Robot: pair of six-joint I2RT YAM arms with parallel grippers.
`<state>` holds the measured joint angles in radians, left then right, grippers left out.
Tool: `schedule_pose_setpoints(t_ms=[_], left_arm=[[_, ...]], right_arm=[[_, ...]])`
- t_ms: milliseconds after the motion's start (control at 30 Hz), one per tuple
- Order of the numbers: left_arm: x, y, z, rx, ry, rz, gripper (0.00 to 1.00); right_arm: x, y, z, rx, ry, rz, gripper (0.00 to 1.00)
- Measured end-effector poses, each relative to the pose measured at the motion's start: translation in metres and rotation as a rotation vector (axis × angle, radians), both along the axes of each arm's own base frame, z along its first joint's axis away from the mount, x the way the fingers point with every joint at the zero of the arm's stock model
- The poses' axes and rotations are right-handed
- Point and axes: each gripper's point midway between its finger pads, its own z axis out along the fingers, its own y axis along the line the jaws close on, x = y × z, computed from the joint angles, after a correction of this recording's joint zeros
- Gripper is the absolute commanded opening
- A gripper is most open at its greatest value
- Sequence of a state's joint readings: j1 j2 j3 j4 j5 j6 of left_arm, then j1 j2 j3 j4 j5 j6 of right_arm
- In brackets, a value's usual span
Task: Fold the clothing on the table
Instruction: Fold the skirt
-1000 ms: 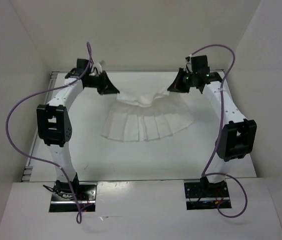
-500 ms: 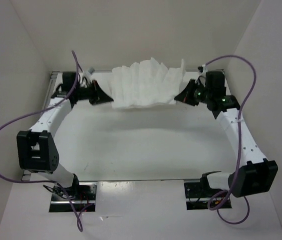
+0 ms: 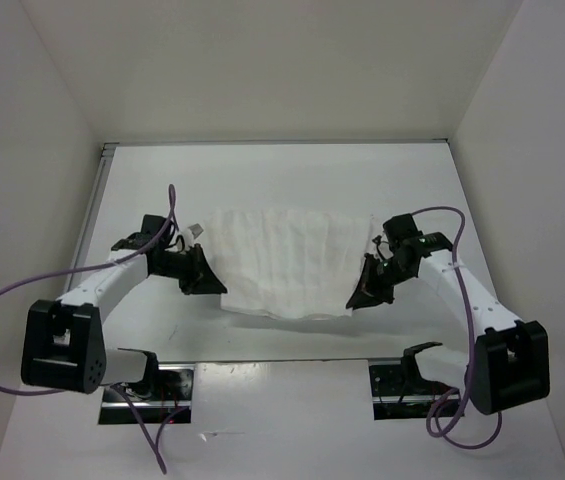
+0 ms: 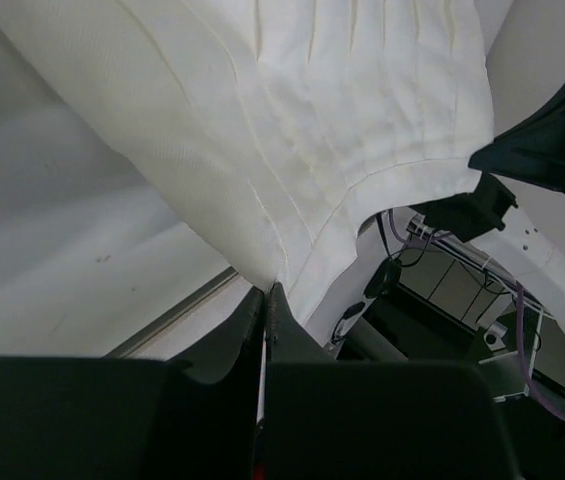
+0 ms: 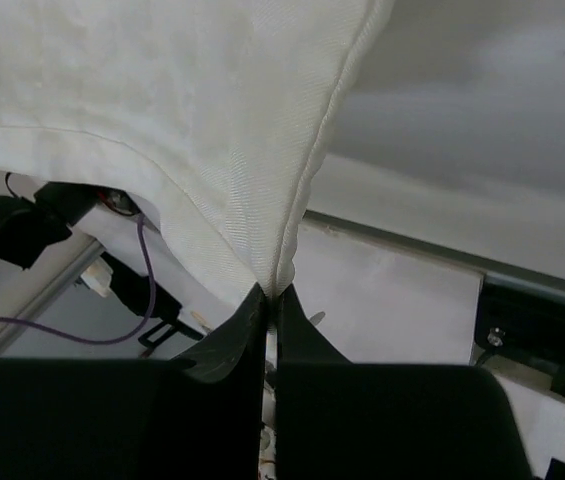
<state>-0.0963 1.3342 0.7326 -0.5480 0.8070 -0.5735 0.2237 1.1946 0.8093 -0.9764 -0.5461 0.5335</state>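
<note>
Showing two arms, two claws, one garment and two purple cables, as seen from above. At left, the left arm (image 3: pixel 102 285) lies low over the table (image 3: pixel 282 180), and its purple cable (image 3: pixel 2 300) loops out toward the left wall. The left claw (image 3: pixel 220 288) is closed on the near left corner of the clothing (image 3: pixel 282 260); in its wrist view the fingers are pinched together with the hem caught at their tips. The clothing, a single thin white pleated piece, spreads between the two claws over the near middle of the table. Whether its near edge touches the surface cannot be told. At right, the right claw (image 3: pixel 359 298) is clamped on the near right corner, a seam running in between its tips. The right arm (image 3: pixel 467 300) carries the second purple cable (image 3: pixel 442 212). The table is glossy white, enclosed by plain white walls (image 3: pixel 262 60) at left, far and right.
</note>
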Motion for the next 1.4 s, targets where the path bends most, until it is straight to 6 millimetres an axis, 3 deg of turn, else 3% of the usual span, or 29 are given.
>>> schedule_pose_setpoints(t_ms=[233,367,467,700,933,1167,1267,1333,1367,1400], left_arm=[[-0.023,0.001,0.04,-0.006,-0.045,0.016,0.0],[-0.007,0.003,0.067,0.007,-0.117,0.051,0.0],[0.011,0.009,0.07,0.027,-0.134,0.086,0.0],[0.063,0.012,0.039,0.075,-0.053,0.124,0.0],[0.115,0.015,0.023,0.107,-0.079,0.154,0.0],[0.135,0.017,-0.003,0.136,-0.041,0.167,0.0],[0.148,0.017,-0.018,0.149,-0.012,0.189,0.0],[0.16,0.018,-0.028,0.157,0.008,0.209,0.0],[0.166,0.018,-0.032,0.161,0.013,0.218,0.04],[0.175,0.019,-0.036,0.167,0.02,0.238,0.27]], right_arm=[[-0.034,-0.007,0.022,-0.031,0.059,0.025,0.0],[-0.011,-0.008,0.054,-0.055,-0.037,0.012,0.0],[0.014,-0.009,0.07,-0.069,-0.113,-0.012,0.0],[0.057,-0.01,0.054,-0.093,-0.112,-0.079,0.0],[0.101,-0.01,0.032,-0.105,-0.14,-0.145,0.0],[0.139,-0.012,0.014,-0.112,-0.146,-0.183,0.0],[0.165,-0.013,0.011,-0.107,-0.171,-0.2,0.0],[0.189,-0.013,0.008,-0.102,-0.199,-0.212,0.06],[0.2,-0.013,0.004,-0.1,-0.208,-0.218,0.13],[0.211,-0.013,0.001,-0.099,-0.217,-0.222,0.26]])
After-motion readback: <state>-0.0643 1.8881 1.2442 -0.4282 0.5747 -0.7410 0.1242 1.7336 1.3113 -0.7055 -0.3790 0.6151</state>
